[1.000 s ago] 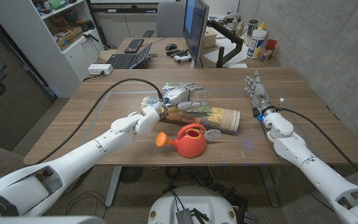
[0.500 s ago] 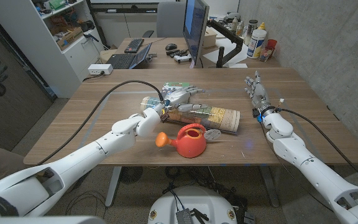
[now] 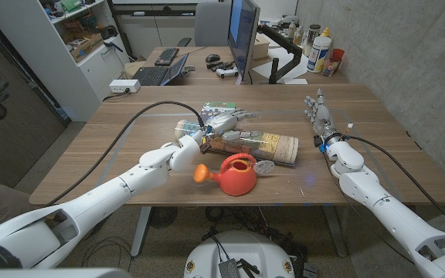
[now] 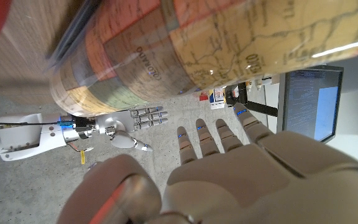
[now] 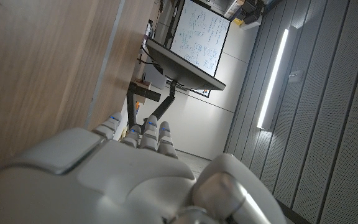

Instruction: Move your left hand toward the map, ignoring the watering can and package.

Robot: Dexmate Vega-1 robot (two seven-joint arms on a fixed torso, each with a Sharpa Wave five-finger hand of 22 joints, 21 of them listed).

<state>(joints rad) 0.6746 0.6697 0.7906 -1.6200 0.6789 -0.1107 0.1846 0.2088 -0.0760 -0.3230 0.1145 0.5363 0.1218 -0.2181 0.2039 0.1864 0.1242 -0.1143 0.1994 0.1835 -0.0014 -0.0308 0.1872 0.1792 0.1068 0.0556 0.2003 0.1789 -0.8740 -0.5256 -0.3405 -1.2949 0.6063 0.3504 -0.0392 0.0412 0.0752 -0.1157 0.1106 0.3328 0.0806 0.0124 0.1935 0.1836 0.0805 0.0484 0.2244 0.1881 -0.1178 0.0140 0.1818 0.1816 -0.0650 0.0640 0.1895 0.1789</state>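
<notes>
Room: an office stood behind the wooden table (image 3: 377, 166), with a monitor (image 3: 242, 35) and a laptop (image 3: 161, 73) on the desk beyond it and shelving at the robot's left
Map: the rolled map (image 3: 261, 144) lay on its side across the middle of the table, printed with coloured regions; in the left wrist view its roll (image 4: 185, 46) sat close ahead of the hand's fingertips
Watering can: the red watering can (image 3: 236, 174) with an orange spout stood just in front of the map, nearer the robot
Package: a flat patterned package (image 3: 221, 109) lay behind the map, partly hidden by the hand, so its shape was unclear
Left hand: the left hand (image 3: 222, 123) was over the left end of the map, fingers (image 4: 219, 140) stretched out and apart, holding nothing; whether it touched the roll could not be told
Right hand: the right hand (image 3: 317, 112) stood on its edge near the table's right side, well apart from the map, fingers extended and holding nothing
Step in hand: the reach looked nearly complete, with the hand arrived at the map and neither can nor package in its grasp
Next move: it seemed to call for only a small settling onto the roll, keeping the forearm off the can's spout and the fingertips short of the package
</notes>
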